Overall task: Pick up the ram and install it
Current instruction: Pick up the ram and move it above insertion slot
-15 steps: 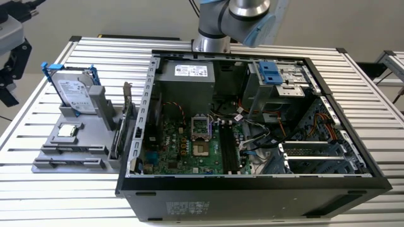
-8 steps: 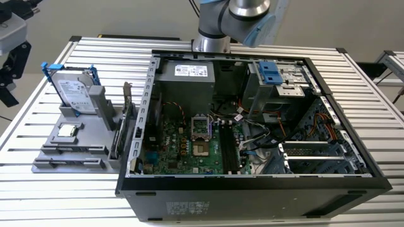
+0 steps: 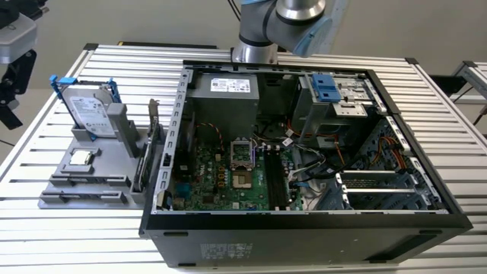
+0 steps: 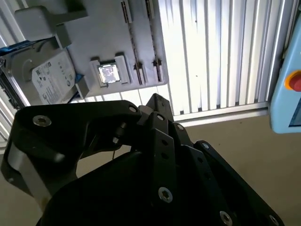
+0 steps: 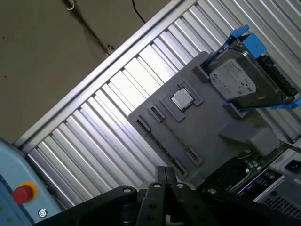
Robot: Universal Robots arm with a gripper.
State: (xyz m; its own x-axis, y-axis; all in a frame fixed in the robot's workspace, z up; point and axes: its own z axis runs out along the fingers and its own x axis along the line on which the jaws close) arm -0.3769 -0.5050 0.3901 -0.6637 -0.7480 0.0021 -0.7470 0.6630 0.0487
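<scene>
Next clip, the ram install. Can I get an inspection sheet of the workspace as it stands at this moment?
Surface: slatted metal table carrying an open computer case and a grey holder.
Job's things: thin boards stand on edge in the holder; I cannot tell which is the ram. The motherboard's long slots look empty.
Clutter: hard drive in a blue frame, upright in the holder; a chip in its pocket.
Grippers: the gripper is raised above the holder's side of the table, touching nothing there.
Cables: wire bundles inside the case.
Surroundings: light-blue box with a red button beyond the table edge; bare floor.
</scene>
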